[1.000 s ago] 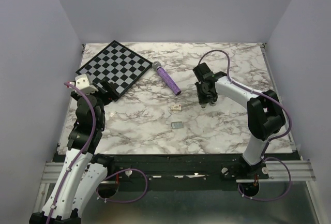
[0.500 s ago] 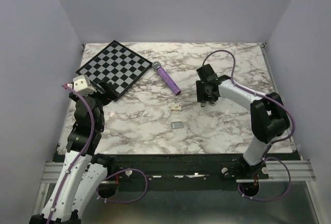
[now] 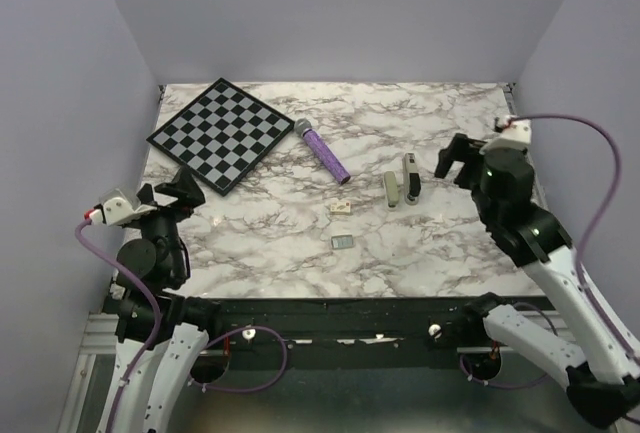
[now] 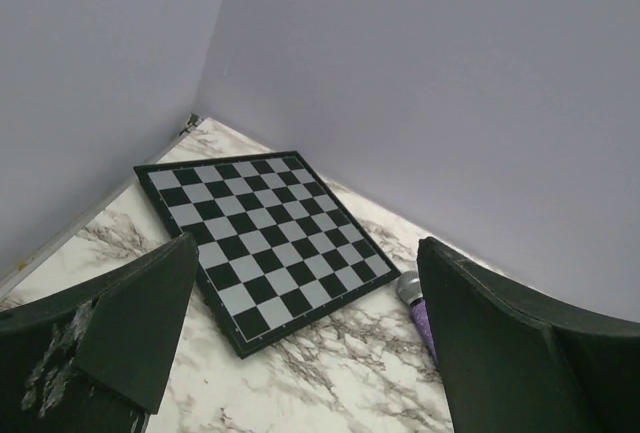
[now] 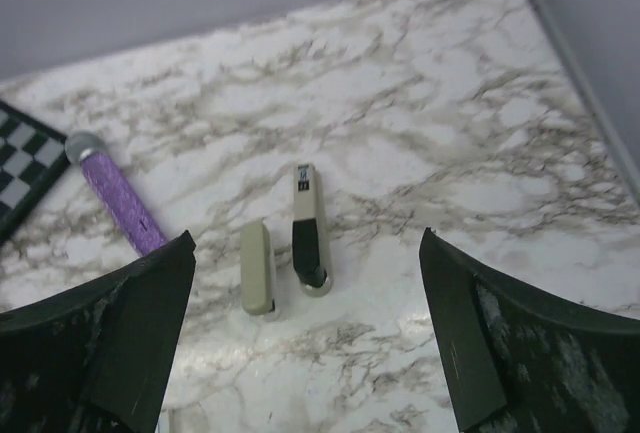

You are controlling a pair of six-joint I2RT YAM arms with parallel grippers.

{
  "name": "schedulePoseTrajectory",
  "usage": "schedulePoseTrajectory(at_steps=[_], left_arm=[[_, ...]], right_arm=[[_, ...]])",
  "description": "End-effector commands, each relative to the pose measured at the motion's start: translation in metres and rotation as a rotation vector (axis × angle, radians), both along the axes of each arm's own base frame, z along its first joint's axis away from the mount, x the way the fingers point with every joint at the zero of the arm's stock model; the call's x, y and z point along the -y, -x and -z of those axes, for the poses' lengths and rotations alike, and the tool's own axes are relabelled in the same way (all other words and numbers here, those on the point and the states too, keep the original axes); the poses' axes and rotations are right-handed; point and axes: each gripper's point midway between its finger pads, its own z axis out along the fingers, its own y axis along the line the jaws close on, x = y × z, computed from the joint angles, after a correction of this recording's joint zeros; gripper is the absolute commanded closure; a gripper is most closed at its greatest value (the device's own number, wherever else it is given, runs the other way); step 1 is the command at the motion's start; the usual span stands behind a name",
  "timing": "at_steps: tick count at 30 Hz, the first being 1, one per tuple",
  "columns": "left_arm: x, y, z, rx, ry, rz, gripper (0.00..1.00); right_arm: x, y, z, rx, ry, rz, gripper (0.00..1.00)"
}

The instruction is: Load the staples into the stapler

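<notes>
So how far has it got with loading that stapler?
The loading looks done. The other staples lie loose on the table, apart from the two staplers lying side by side. Nothing is in hand: both arms' jaws are open and empty. Drawing the arms back is all that's left.

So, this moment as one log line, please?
left gripper: open, empty | right gripper: open, empty | other staples: loose on table | staplers: side by side

Right tool (image 3: 458, 163) gone from bench centre, drawn back to right edge. Beige stapler (image 3: 391, 189) and black-topped stapler (image 3: 410, 180) now uncovered, side by side. Left tool (image 3: 178, 191) dropped back from chessboard (image 3: 222, 133) corner, nearer base.
</notes>
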Motion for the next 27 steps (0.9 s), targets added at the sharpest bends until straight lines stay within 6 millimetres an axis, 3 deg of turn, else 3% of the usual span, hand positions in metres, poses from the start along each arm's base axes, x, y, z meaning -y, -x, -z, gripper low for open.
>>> schedulePoseTrajectory(at_steps=[1, 4, 11, 19, 23, 27], left_arm=[[-0.012, 0.016, -0.01, 0.093, 0.023, -0.051, 0.01], [-0.013, 0.025, -0.015, 0.129, 0.027, -0.043, 0.01], [-0.017, 0.034, -0.019, 0.165, 0.04, -0.05, 0.01], [-0.02, 0.036, -0.016, 0.174, 0.043, -0.064, 0.01], [-0.02, 0.034, -0.015, 0.177, 0.024, -0.07, 0.01], [-0.025, 0.031, -0.012, 0.168, 0.025, -0.098, 0.01]], right_arm=[[0.054, 0.04, -0.026, 0.183, 0.036, 0.156, 0.0], [0.075, 0.069, -0.048, 0.323, 0.01, 0.184, 0.0], [0.087, 0.099, -0.047, 0.475, 0.053, 0.13, 0.0], [0.081, 0.098, -0.03, 0.543, 0.082, 0.09, 0.0], [0.07, 0.102, -0.034, 0.617, 0.093, 0.013, 0.0], [0.074, 0.115, -0.045, 0.705, 0.061, 0.012, 0.0]])
